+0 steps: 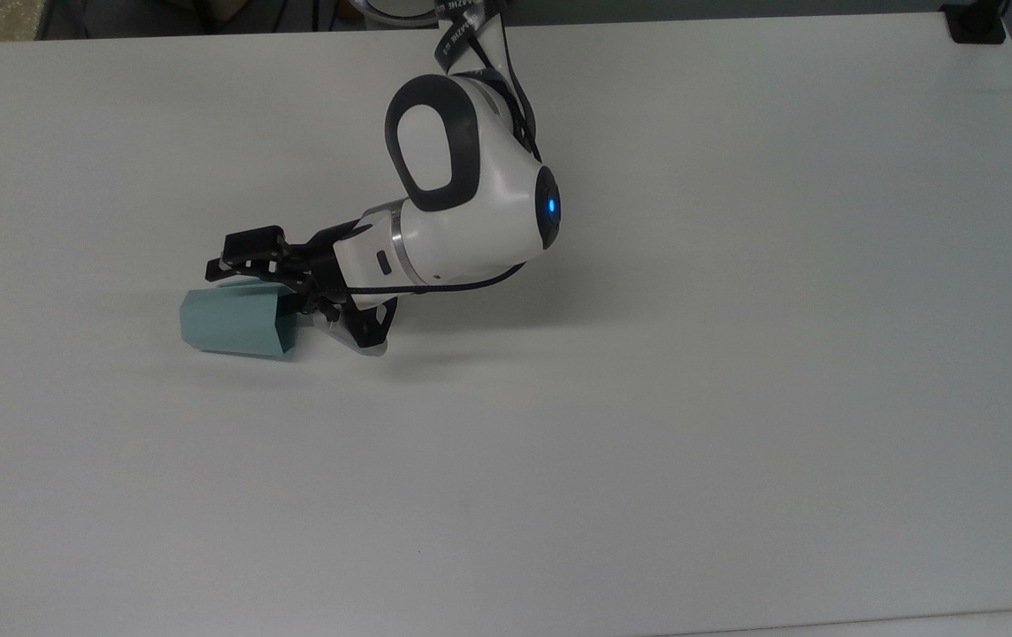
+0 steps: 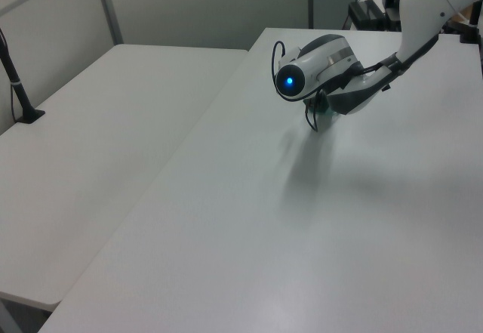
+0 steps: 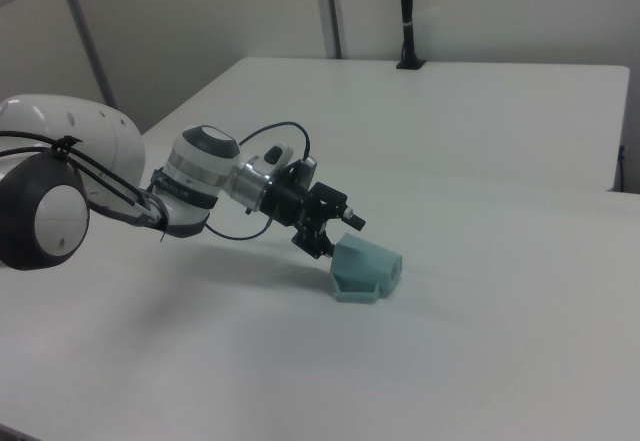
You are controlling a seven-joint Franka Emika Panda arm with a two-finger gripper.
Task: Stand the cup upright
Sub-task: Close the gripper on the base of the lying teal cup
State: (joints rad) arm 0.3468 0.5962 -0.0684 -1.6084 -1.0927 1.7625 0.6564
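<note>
The small pale teal faceted plastic cup (image 1: 239, 323) is lying on its side on the white table (image 1: 736, 354). The black two-finger gripper (image 1: 260, 285) is straddling its open rim, fingers spread, gripping nothing. Judging by this, the grasp is being lined up; closing on the rim wall and tilting it upright comes next.

White robot arm (image 2: 423, 8) reaching down from the left view's upper right to the white bench (image 2: 302, 220); its wrist (image 2: 317, 69) shows a blue light (image 2: 287, 84). A second white table (image 2: 90, 144) stands beside, bearing a black post (image 2: 16, 84).
</note>
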